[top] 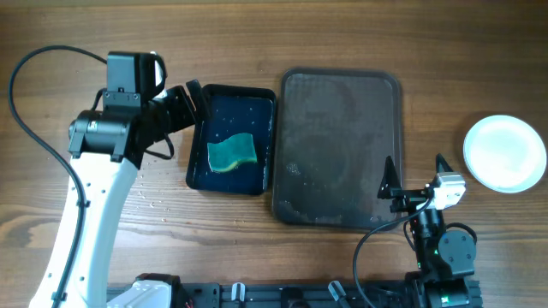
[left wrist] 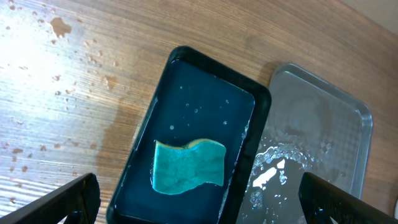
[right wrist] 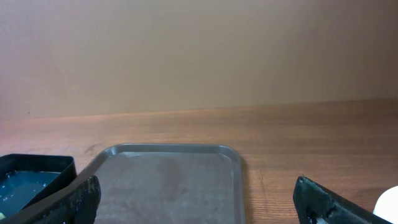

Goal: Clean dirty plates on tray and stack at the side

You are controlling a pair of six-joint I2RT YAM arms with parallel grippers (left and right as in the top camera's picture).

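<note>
Table: 1 wooden table (top: 257,34) fills the overhead view, mid-brown, its grain running left to right with darker streaks.
Table surface: small water drops (top: 154,204) lie scattered on the wood toward the left front. The left wrist view shows more of them, along with a darker damp patch (left wrist: 61,26).
Wall: 1 plain wall (right wrist: 199,50), pale tan and even in tone, rises behind the table's far edge in the right wrist view.
Light: soft and diffuse. A pale sheen lies on the wet wood at the left, and shadows are faint.
</note>
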